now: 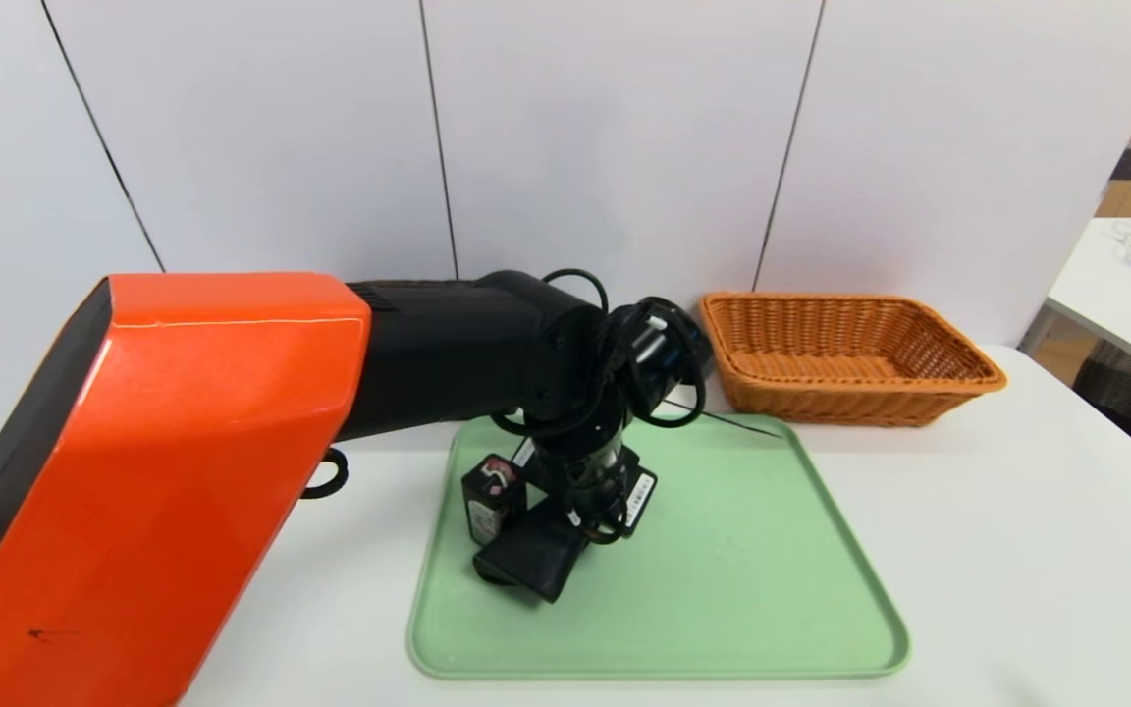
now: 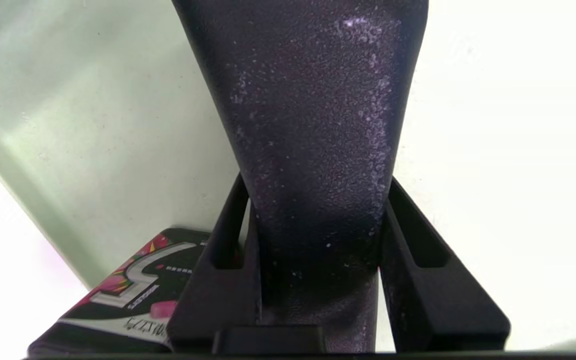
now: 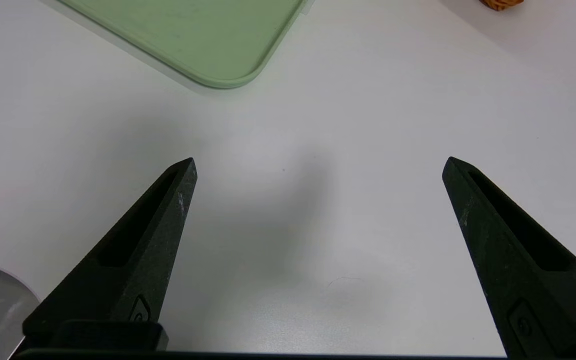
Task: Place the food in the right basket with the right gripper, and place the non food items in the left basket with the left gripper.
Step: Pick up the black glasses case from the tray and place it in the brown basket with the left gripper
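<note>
A dark object (image 2: 313, 125) sat on the green tray (image 1: 723, 589), clamped between the left gripper (image 1: 526, 565) fingers, a black packet (image 1: 489, 496) just beside it. Right gripper (image 3: 318, 200) hung wide open, empty, over the white desk (image 3: 343, 125), the wicker basket (image 1: 845, 358) behind the tray.

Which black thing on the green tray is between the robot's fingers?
The plain speckled black block, squeezed in the left gripper. The other one, the black box with pink print, sits beside it, outside the gripper.
</note>
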